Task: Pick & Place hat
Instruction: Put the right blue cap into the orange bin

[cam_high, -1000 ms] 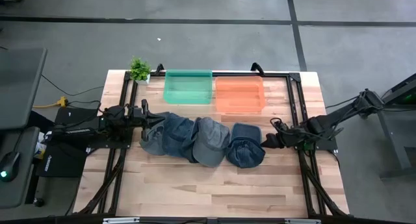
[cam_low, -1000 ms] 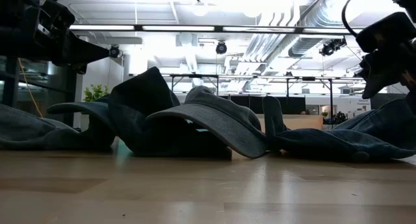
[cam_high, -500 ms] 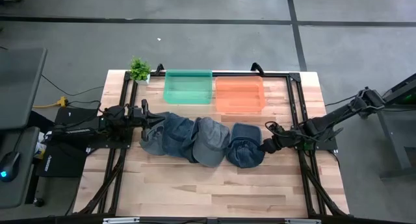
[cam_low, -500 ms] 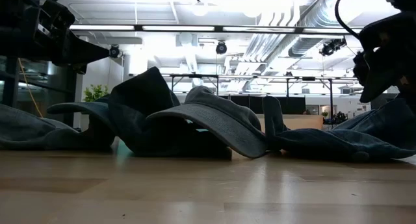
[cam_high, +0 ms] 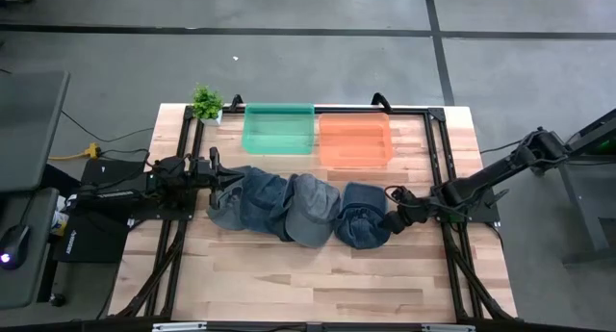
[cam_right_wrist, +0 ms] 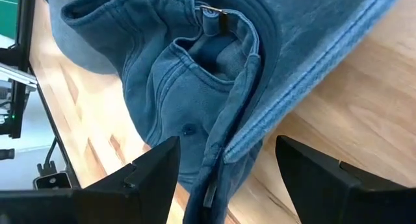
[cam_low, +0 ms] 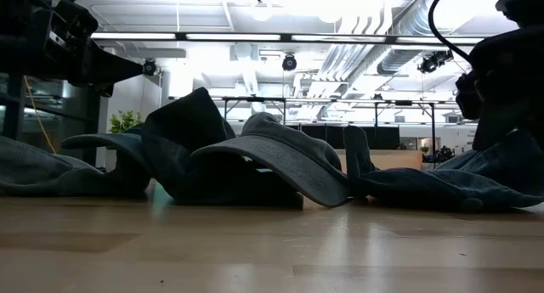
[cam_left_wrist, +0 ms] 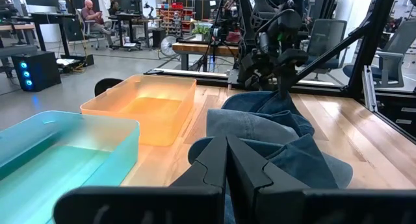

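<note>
Wide bare wood runs along the near side of the table (cam_high: pixel 318 274), open from edge to edge; the far side is taken up by two bins. Four denim hats lie in a row across the middle, overlapping: left hat (cam_high: pixel 245 202), two middle hats (cam_high: pixel 310 209), right hat (cam_high: pixel 364 217).

Right arm stretches in low from the right edge, forearm nearly flat over the wood, and the right gripper (cam_high: pixel 397 217) sits at the right hat's right-hand rim. Its wrist camera looks straight into that hat (cam_right_wrist: pixel 195 87), upturned, strap buckle showing, the rim lying between the two spread fingers (cam_right_wrist: pixel 153 169). Jaws wide apart, nothing pinched.

Left arm reaches in from the left edge, level with the table, and the left gripper (cam_high: pixel 229 181) is at the left hat's edge. In its own view the fingers (cam_left_wrist: pixel 224 165) meet tip to tip, closed on nothing.

Green bin (cam_high: pixel 278 128) and orange bin (cam_high: pixel 354 140) stand side by side at the far edge, both empty. A small plant (cam_high: pixel 206 103) sits at the far left corner.
</note>
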Controlling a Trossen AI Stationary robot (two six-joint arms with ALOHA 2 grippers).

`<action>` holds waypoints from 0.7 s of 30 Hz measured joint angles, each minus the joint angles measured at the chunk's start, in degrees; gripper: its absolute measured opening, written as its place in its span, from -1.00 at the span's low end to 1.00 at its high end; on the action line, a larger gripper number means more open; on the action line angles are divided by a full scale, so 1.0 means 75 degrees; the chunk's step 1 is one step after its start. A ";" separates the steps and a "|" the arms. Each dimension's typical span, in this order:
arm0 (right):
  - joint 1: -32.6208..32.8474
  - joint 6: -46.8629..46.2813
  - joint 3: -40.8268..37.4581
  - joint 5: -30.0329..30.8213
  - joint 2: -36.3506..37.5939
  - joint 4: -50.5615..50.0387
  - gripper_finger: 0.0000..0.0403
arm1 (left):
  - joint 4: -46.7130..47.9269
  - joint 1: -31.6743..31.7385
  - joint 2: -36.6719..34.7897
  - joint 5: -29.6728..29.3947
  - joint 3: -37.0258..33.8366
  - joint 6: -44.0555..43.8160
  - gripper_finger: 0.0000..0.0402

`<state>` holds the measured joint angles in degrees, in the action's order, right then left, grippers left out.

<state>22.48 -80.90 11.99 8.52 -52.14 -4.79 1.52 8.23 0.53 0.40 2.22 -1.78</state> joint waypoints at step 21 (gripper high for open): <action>-0.0001 0.0296 0.0000 0.0013 -0.0011 0.0150 -0.86 | 0.0000 0.0000 -0.0001 0.0002 -0.0001 -0.0002 -1.00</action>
<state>22.47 -78.69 11.99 8.61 -52.23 -3.67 1.52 8.23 0.52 0.42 2.21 -1.79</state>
